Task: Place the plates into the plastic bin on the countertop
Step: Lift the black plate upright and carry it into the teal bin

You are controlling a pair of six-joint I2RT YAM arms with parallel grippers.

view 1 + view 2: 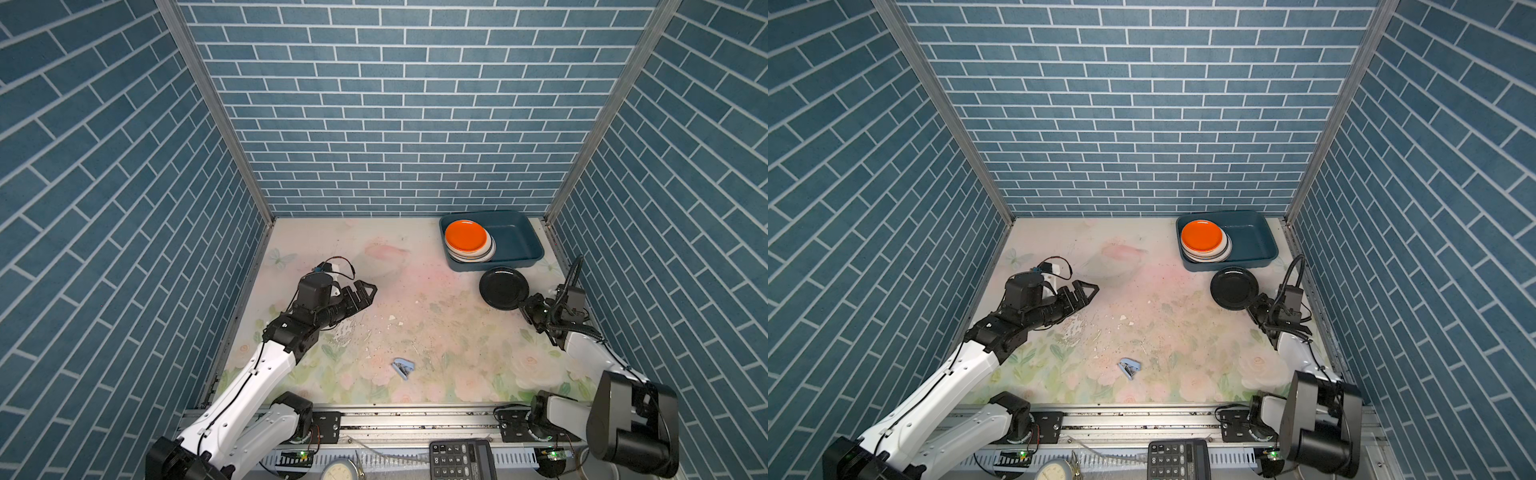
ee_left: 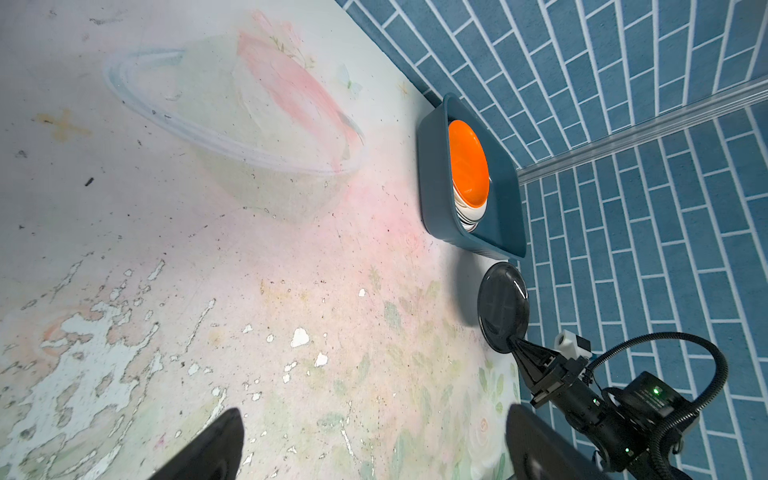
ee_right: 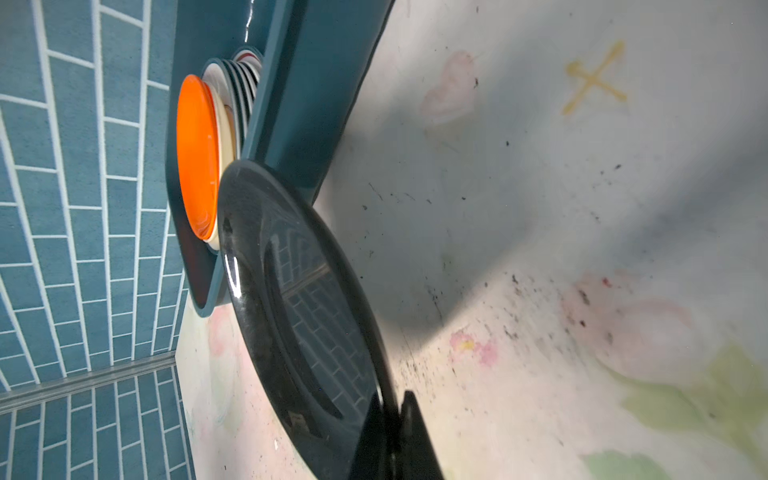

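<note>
Blue brick-print walls (image 1: 374, 124) enclose the floral counter (image 1: 415, 291). Mid-left, the left end effector (image 1: 368, 289) hangs spread wide, empty. On the right, the right end effector (image 1: 523, 308) pinches the near rim of the black plate (image 1: 503, 288), which is raised just before the teal plastic bin (image 1: 519, 245) at far right. There an orange plate (image 1: 465, 235) tops the stacked plates (image 1: 473, 257).

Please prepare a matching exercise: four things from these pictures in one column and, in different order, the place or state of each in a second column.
Column one:
1. black plate
2. orange plate
3. left gripper
4. small blue object

Column two:
A. open, holding nothing
B. lying alone on the countertop
C. lying uppermost in the plastic bin
D. gripped at its rim by the right gripper

Pairs: 1-D, 2-C, 3-A, 4-B
</note>
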